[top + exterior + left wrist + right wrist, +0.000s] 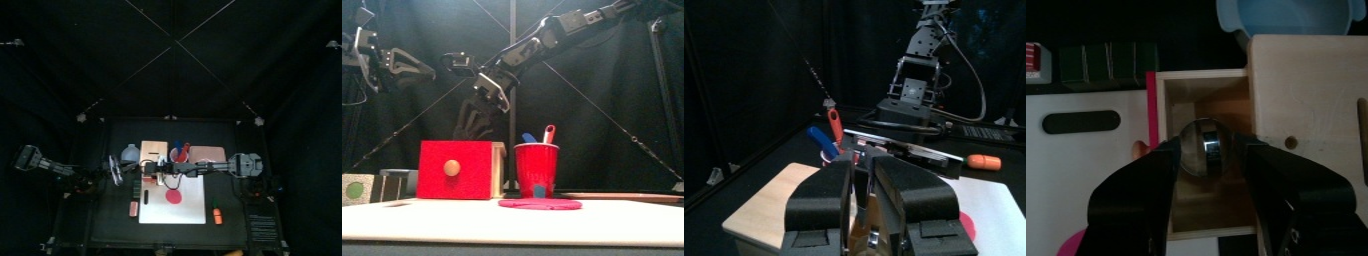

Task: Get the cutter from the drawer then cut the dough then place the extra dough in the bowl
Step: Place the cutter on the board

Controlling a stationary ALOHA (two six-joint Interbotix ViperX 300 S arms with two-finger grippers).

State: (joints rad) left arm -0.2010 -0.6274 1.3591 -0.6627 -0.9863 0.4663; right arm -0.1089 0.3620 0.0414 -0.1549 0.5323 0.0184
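The pale wooden box stands at the back of the white cutting board, with its red drawer front pulled out toward the front. In the right wrist view the drawer lies open below, and the round metal cutter sits between the jaws of my right gripper, which looks shut on it. The right gripper is down at the box. A flat pink dough disc lies on the board. My left gripper is shut, raised left of the box. The blue-grey bowl is left of the box.
A red cup holding a blue and a red toy knife stands right of the box. An orange toy lies at the board's front right, and a small red piece off its left edge. Dark sushi blocks sit near the bowl.
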